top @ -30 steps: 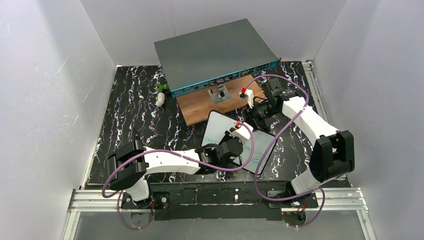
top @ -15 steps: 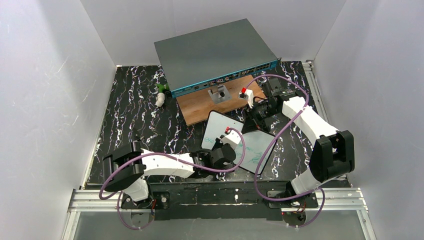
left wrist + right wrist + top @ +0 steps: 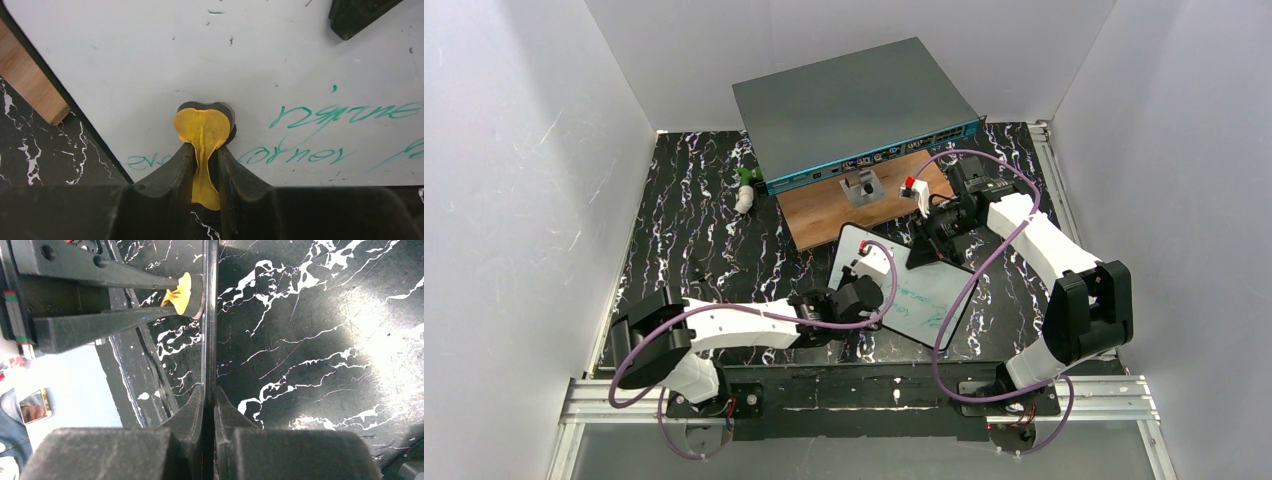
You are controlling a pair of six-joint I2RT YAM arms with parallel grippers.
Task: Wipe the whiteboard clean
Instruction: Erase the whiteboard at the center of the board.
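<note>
The whiteboard (image 3: 929, 300) lies tilted on the table with green handwriting (image 3: 310, 155) on it. My left gripper (image 3: 860, 276) is shut on a yellow-backed eraser pad (image 3: 202, 127) and presses it against the board's face near its left rim. The pad also shows in the right wrist view (image 3: 182, 290), touching the board seen edge-on (image 3: 209, 315). My right gripper (image 3: 922, 250) is shut on the board's far edge, jaws on either side of it (image 3: 209, 400). One right finger (image 3: 360, 15) shows on the board's face.
A large grey box with teal front (image 3: 854, 100) stands at the back. A brown wooden board (image 3: 824, 215) with a small metal bracket (image 3: 861, 188) lies before it, touching the whiteboard's far corner. A small white and green object (image 3: 745, 190) lies at the back left.
My left gripper slid the eraser pad leftward across the whiteboard, from its middle toward the left rim. The right gripper kept its hold and barely moved.
</note>
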